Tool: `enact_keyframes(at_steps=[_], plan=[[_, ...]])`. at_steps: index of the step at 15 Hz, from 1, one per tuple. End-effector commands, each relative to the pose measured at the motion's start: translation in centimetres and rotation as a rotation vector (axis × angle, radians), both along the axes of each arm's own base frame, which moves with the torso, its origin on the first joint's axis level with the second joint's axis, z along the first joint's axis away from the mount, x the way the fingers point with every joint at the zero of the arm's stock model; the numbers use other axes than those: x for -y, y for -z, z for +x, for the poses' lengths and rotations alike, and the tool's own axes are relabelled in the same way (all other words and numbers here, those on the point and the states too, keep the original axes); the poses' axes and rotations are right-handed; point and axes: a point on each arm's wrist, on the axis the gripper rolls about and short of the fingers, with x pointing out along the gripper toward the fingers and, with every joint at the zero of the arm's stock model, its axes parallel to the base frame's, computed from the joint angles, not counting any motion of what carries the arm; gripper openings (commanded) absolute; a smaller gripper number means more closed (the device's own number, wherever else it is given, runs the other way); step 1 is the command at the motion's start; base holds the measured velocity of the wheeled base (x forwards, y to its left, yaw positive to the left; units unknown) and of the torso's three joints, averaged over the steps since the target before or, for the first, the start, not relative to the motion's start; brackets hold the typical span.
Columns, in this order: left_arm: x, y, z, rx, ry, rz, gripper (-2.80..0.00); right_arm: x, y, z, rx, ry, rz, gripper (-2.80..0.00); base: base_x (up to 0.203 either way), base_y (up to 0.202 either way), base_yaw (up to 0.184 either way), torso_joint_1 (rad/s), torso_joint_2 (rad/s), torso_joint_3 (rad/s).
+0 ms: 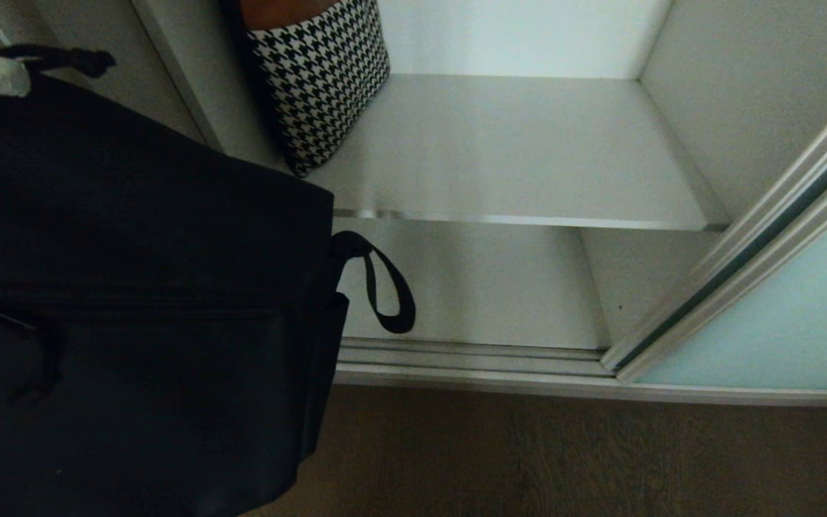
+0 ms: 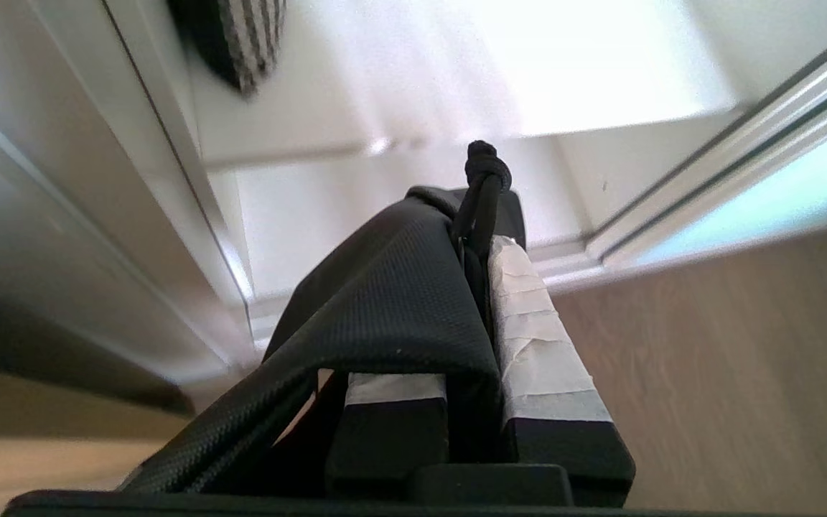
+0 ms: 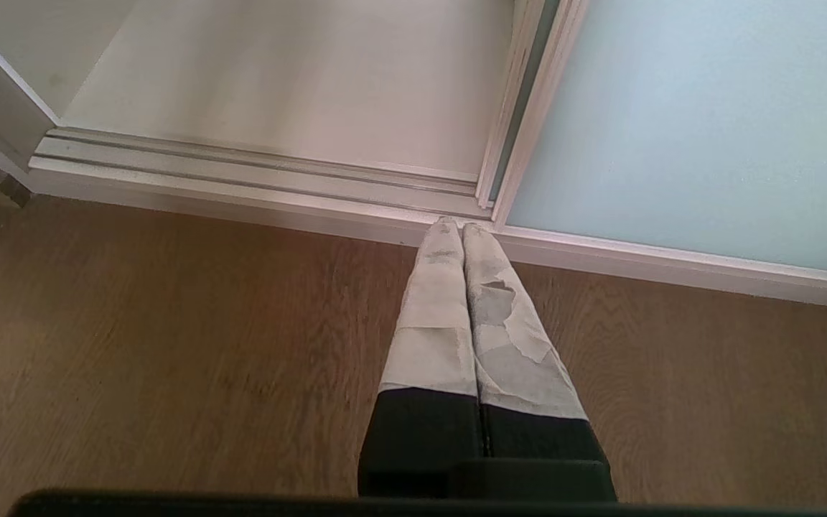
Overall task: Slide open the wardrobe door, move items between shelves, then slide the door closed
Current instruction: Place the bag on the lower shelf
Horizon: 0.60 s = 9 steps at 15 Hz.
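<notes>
The black fabric bag hangs in front of the open wardrobe and fills the left of the head view, with a webbing loop dangling off its side. My left gripper is shut on the bag's black top strap, which drapes over one taped finger. A knotted cord sticks out past the tips. The sliding wardrobe door, pale blue-green glass in a silver frame, stands slid to the right. The upper shelf and the lower shelf are white-grey. My right gripper is shut on nothing, low over the floor.
A black-and-white houndstooth bag leans at the left end of the upper shelf. The silver door track runs along the wardrobe's base. Brown wood floor lies in front. The wardrobe's left side wall is close beside the held bag.
</notes>
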Motion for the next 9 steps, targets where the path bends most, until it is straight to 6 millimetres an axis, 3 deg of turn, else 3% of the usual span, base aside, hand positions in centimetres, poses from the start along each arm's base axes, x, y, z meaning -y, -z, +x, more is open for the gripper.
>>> enact_keyframes(at_steps=[1, 6, 9], plan=[[-0.1, 1.1, -0.2, -0.03, 0.011, 0.013, -2.8, 0.0, 0.0, 0.0, 0.001, -0.001, -0.001, -2.8, 0.0, 0.0, 0.0, 0.0, 0.0, 0.0], [0.1, 3.9, -0.1, -0.124, 0.053, 0.029, -2.8, 0.0, 0.0, 0.0, 0.001, -0.001, -0.001, -2.8, 0.0, 0.0, 0.0, 0.0, 0.0, 0.0], [0.3, 4.4, -0.3, -0.146, 0.17, 0.018, -2.8, 0.0, 0.0, 0.0, 0.001, -0.001, -0.001, -2.8, 0.0, 0.0, 0.0, 0.0, 0.0, 0.0]])
